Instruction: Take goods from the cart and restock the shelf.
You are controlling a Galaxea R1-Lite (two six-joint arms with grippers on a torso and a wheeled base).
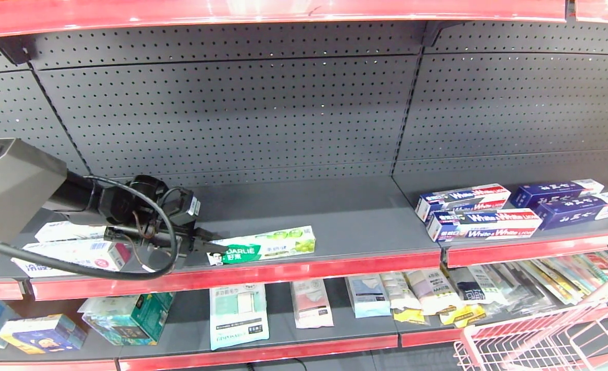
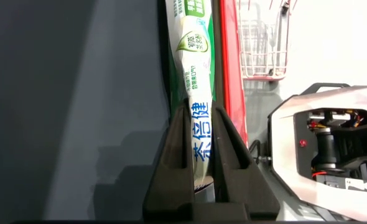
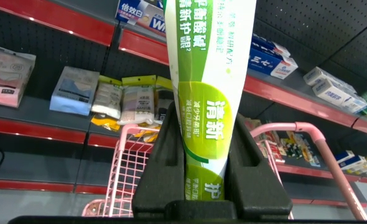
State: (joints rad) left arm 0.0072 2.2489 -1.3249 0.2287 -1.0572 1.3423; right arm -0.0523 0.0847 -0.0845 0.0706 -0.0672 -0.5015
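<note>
Head view, lower left: your left gripper pinches the green-and-white cardboard toothpaste box, lying by the grey metal shelf edge. Withdraw before releasing and you could drag it off. Your right gripper clamps a second green carton.

Green-white toothpaste box; pink, perhaps white-wired, cart.

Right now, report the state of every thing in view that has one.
Left gripper: fingers shut on one end of the green-and-white toothpaste box.
That box: lying flat on the grey metal shelf, near its front edge.
Right gripper: fingers shut on a second green-and-white toothpaste box, held in the air.
Blue-and-white toothpaste boxes: lying flat on the shelf's right section.
Pink wire cart: upright.
</note>
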